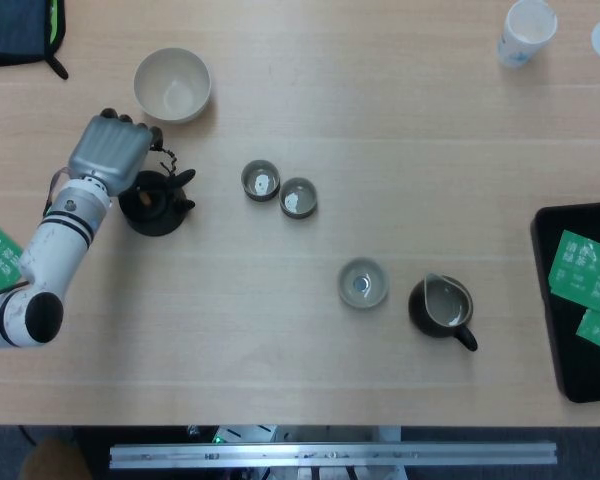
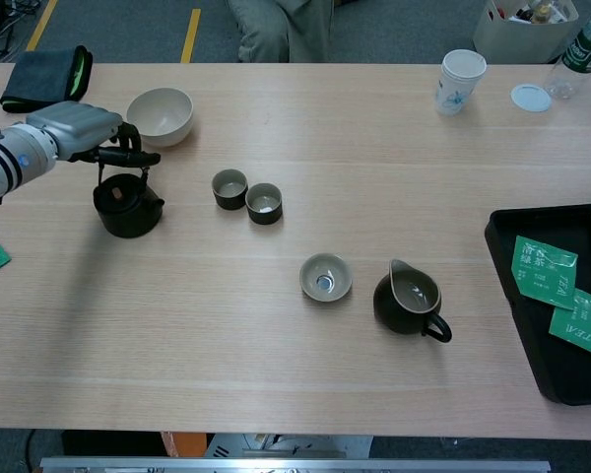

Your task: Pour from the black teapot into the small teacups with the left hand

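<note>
On the counter (image 1: 400, 120), the left hand (image 1: 108, 152) hangs over the black teapot (image 1: 156, 201) near the left edge, its fingers at the teapot's handle; whether they grip it cannot be told. A cream bowl (image 1: 172, 85) stands just beyond, towards the far edge. Two small teacups (image 1: 261, 181) (image 1: 298, 198) touch side by side near the middle. Nearer the front edge sit a pale shallow cup (image 1: 363, 283) and a dark pitcher (image 1: 442, 306). A paper cup (image 1: 527, 31) stands at the far right corner, and a black tray (image 1: 552, 300) with green packets (image 1: 583, 264) lies at the right edge.
</note>
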Motion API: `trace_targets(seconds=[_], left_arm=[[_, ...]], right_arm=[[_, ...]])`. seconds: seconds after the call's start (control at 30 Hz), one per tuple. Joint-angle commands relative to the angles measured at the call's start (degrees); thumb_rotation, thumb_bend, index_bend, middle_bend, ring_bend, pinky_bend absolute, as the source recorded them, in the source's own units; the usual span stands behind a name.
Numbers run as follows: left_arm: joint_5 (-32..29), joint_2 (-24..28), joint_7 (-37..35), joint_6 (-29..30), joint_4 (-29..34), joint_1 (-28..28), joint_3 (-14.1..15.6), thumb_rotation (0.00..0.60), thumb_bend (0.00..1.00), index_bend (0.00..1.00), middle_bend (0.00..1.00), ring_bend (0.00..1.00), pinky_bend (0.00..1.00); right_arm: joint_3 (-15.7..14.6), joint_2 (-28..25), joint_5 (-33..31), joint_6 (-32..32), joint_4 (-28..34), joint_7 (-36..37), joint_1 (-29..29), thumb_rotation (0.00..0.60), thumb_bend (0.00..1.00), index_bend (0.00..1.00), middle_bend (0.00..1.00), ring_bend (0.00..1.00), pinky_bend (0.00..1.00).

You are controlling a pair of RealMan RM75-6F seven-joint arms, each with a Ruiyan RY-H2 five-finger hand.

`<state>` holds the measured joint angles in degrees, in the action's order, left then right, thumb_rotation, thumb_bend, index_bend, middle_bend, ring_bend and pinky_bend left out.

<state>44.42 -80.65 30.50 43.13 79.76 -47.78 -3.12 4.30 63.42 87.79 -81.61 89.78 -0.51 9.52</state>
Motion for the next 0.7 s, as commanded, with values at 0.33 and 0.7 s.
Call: trace_targets(seconds=[0.33, 0.7], left_arm=[[6.0, 0.4, -1.9, 3.7, 3.0, 1.1, 0.8, 0.0, 0.13, 0.37, 0.43, 0.3, 0.18], [9.1, 0.8, -1.3, 5.7, 5.2, 1.8, 2.0, 0.0, 0.13, 0.41, 0.47, 0.34, 0.18]], right_arm=[[-0.3, 0.0, 0.2, -0.8, -0.4, 0.8, -0.5, 0.6, 0.15, 0.26, 0.27, 0.13, 0.11], [-0.6, 0.0, 0.5, -1.3, -0.7, 1.5, -0.9, 0.6, 0.15, 0.26, 0.27, 0.13, 0.11]])
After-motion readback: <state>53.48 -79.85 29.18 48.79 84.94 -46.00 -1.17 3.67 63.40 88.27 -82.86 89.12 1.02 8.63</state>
